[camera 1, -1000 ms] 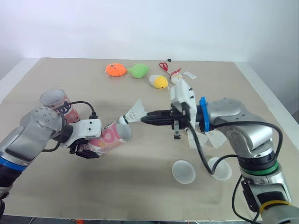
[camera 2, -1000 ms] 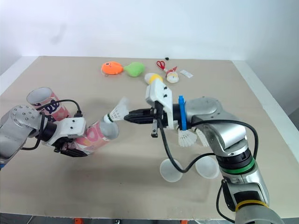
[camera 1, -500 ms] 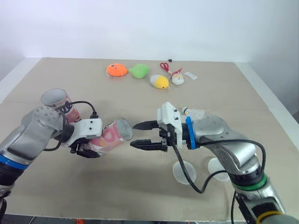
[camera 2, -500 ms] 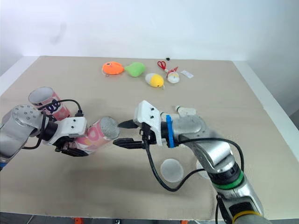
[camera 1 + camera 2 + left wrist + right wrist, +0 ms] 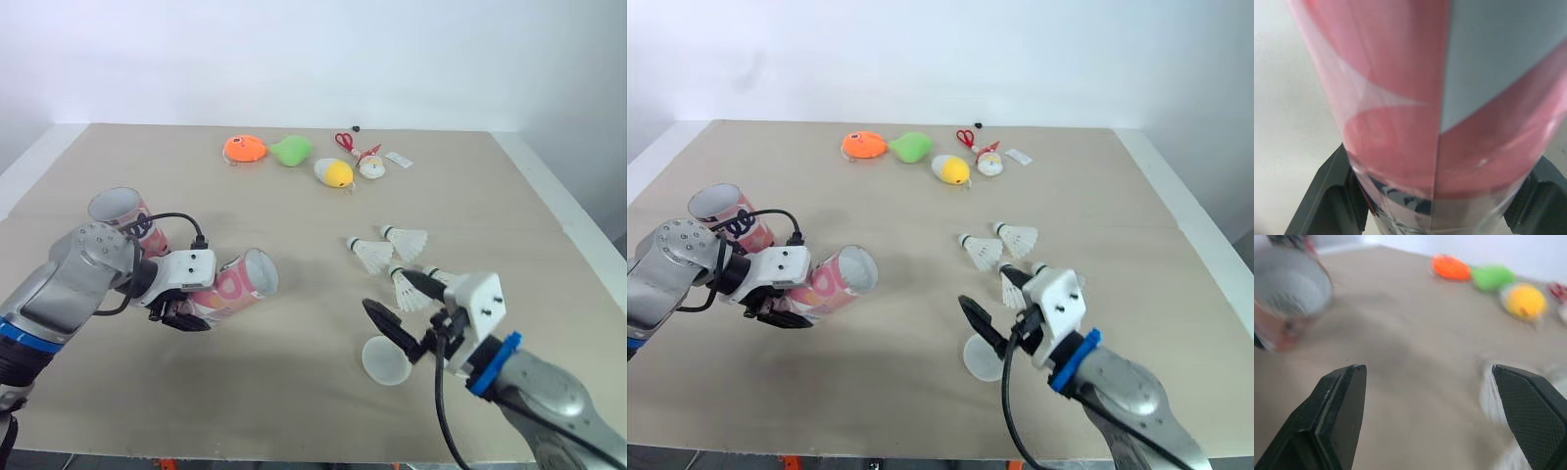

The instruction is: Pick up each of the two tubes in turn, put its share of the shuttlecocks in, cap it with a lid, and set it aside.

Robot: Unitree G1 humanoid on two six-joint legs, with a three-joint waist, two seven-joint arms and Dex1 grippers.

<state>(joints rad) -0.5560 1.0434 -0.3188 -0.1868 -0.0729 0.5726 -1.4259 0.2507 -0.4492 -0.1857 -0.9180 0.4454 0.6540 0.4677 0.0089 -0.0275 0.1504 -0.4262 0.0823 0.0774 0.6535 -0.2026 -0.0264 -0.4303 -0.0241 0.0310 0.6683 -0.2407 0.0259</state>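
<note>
A pink-and-white patterned cardboard tube (image 5: 238, 285) is held nearly on its side over the tan table (image 5: 294, 206), open mouth facing the robot's right. The left end effector (image 5: 186, 308) is clamped around its closed end. The left wrist view shows, up close, a straight seam and a pale grey panel on its pink wall. A second pink tube (image 5: 120, 210) stands upright behind. The right end effector (image 5: 404, 305) hangs empty with fingers spread wide, just beside a translucent round lid (image 5: 385, 360) and near four white feather shuttlecocks (image 5: 372, 254).

Head pair looks down over the table (image 5: 490, 176) — both wrist cameras catch the tube (image 5: 1288, 289).
</note>
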